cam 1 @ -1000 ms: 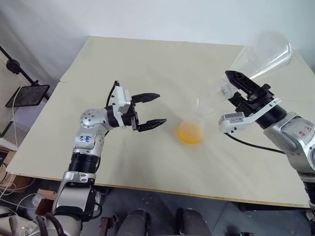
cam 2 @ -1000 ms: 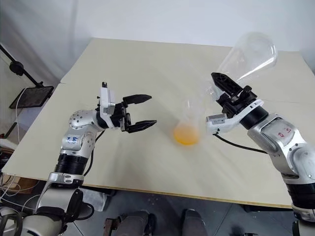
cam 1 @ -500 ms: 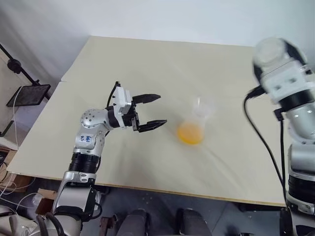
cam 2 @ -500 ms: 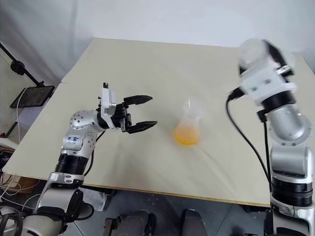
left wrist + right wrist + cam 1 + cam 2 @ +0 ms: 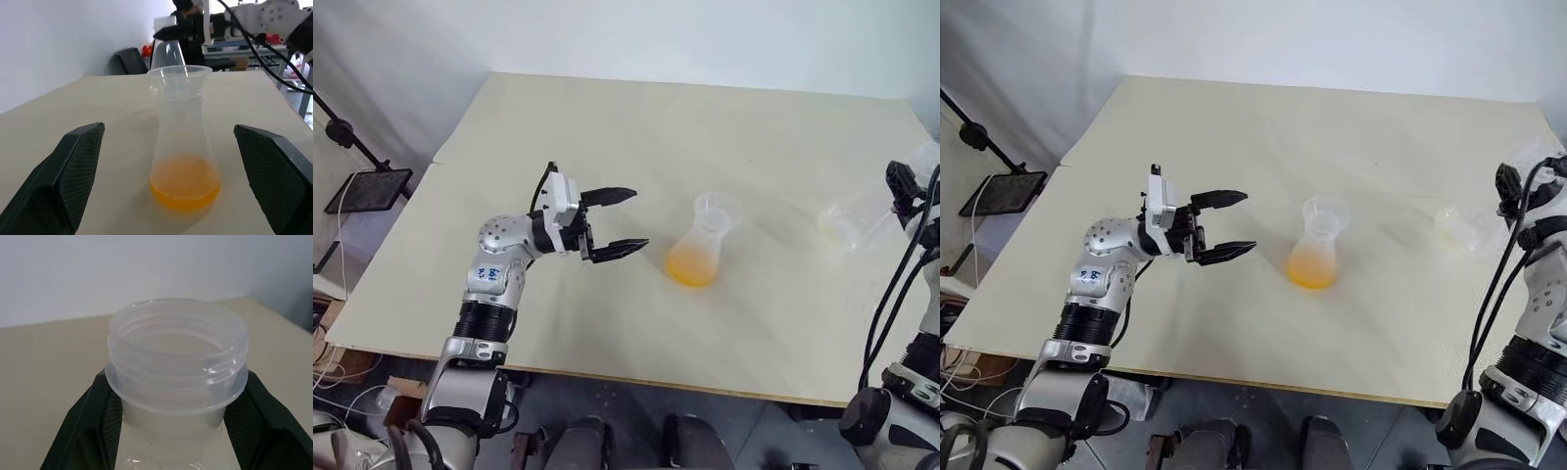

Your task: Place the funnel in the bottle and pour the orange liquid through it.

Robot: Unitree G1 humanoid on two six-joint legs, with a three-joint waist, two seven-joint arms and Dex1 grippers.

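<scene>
The bottle [image 5: 698,250], a conical flask, stands upright in the middle of the table. The funnel [image 5: 718,208] sits in its neck. The orange liquid [image 5: 185,183] lies in its bottom. My left gripper [image 5: 638,217] hovers just left of the bottle, open, its fingers [image 5: 80,169] apart on either side of it and touching nothing. By the table's right edge, my right gripper [image 5: 901,188] is shut on the wide threaded neck of a frosted flask [image 5: 178,347]. No orange shows in this flask [image 5: 850,227]. I cannot tell whether it touches the table.
The pale table [image 5: 607,127] is bare around the bottle. Its front edge runs close under my arms. A black stand with a small tray [image 5: 367,186] is on the floor off the table's left side.
My right arm has swung away to the right from above the funnel, carrying the frosted flask and turning it back from its tipped pose. The left gripper and the bottle have stayed put.
</scene>
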